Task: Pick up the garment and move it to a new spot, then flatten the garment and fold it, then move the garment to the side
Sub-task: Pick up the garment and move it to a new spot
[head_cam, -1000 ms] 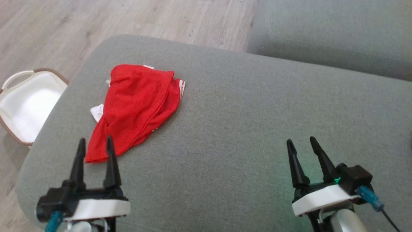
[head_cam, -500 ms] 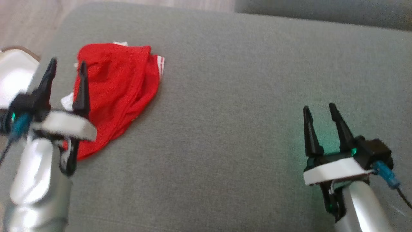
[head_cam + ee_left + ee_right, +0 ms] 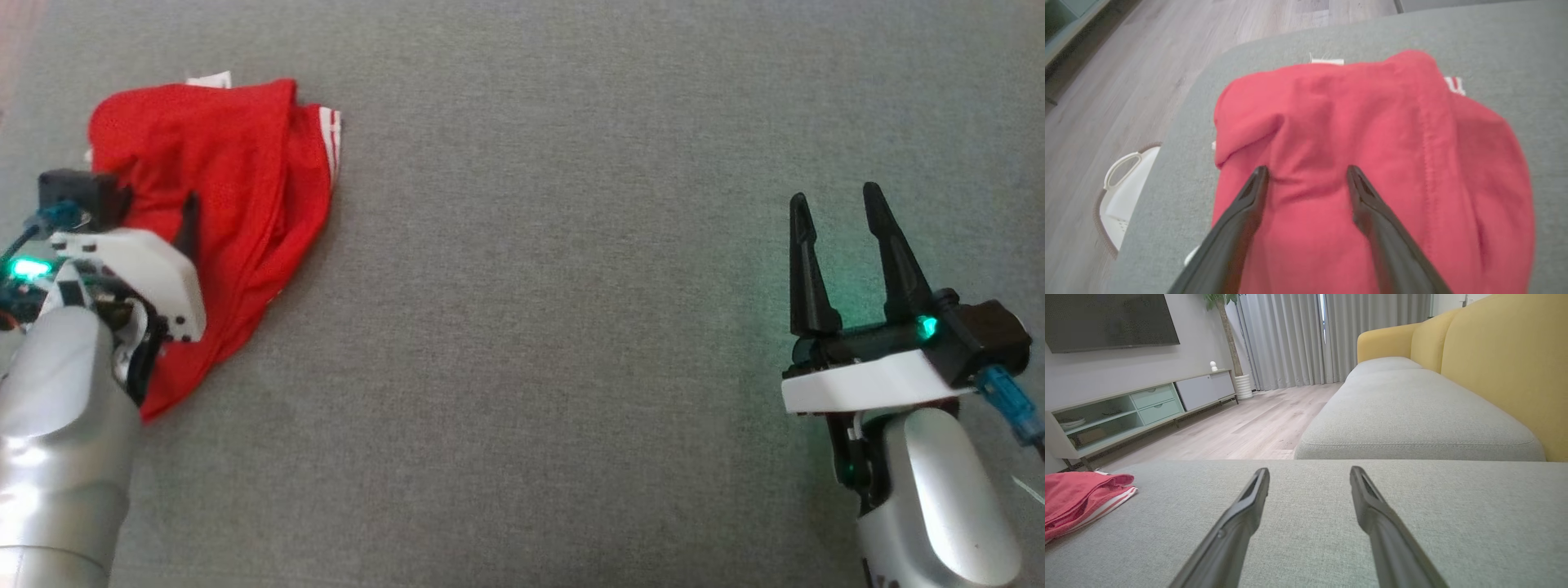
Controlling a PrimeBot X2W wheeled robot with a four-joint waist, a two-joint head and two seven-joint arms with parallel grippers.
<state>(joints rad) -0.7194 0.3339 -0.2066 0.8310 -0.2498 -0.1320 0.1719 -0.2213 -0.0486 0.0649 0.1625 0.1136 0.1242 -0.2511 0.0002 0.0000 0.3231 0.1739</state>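
No legible text, label or brand anywhere.

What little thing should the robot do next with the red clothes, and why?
Probably lower the left gripper a little and pinch it shut on the red garment. It stands open right at a raised fold, and nothing is gripped yet. The garment lies crumpled on the grey cushion, so it has to be picked up before anything else.

Beside the grey cushion (image 3: 571, 327), a white basket (image 3: 1126, 192) sits on the wooden floor (image 3: 1126, 73); across that floor, a long cabinet (image 3: 1147, 404).
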